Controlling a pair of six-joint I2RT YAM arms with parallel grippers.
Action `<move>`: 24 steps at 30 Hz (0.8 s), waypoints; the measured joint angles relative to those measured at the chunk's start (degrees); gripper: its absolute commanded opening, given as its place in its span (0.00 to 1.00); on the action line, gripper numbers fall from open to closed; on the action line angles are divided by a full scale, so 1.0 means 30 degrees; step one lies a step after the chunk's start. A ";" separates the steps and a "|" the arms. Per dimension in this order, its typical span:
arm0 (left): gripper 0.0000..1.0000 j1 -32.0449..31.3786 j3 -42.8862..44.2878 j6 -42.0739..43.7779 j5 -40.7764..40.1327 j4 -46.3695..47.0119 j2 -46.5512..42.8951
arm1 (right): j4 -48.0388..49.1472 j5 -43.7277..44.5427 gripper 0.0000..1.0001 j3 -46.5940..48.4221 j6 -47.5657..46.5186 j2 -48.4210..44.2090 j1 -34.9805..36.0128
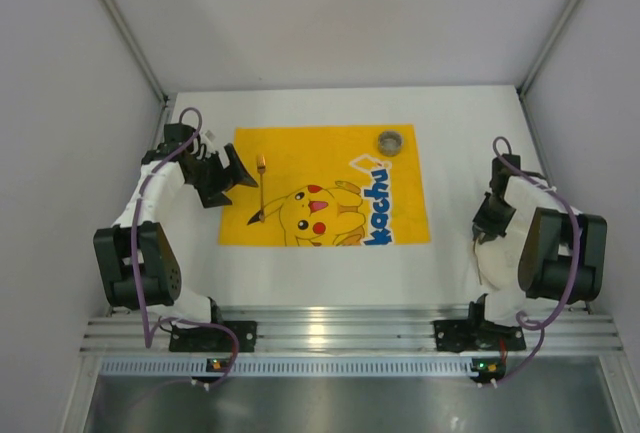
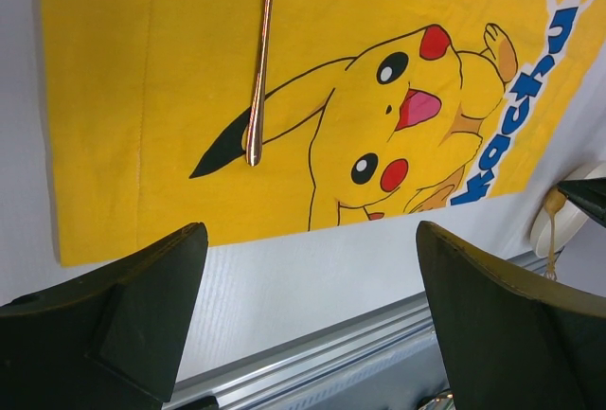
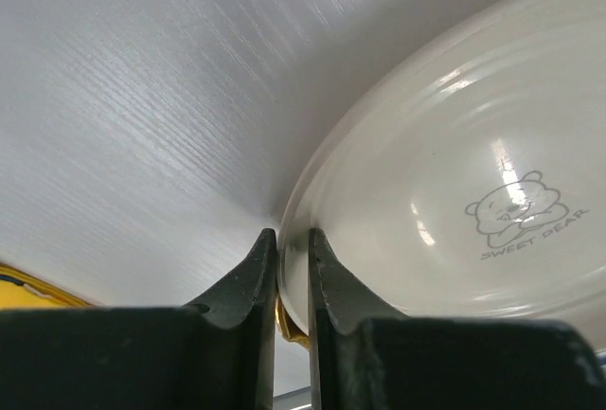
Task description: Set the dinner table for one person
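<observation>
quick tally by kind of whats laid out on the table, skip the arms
mat: 1, yellow cartoon mat
plate: 1, white plate, rim pinched in the right gripper
utensil: 2, gold utensil lying on the mat and another by the white plate's left edge
grey round item: 1, on the mat's far corner
total: 5

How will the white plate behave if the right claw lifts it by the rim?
Likely stiff: the white plate shows a hard moulded rim and no flex. Probably slippery: its surface is glossy with highlights, and the right claw pinches only a thin edge. Gripped off-centre, it may droop or swing; possibly chips if dropped.
</observation>
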 measured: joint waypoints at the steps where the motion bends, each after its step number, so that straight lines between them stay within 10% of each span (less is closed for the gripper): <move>1: 0.96 0.0000 0.0000 0.0000 0.0000 0.0000 0.0000 | -0.0029 0.0044 0.00 0.0029 0.0007 0.0029 0.0015; 24: 0.96 0.0000 -0.0342 0.0007 0.0182 0.0051 -0.0364 | 0.1421 -0.3453 0.00 0.3657 0.2426 0.0270 0.4408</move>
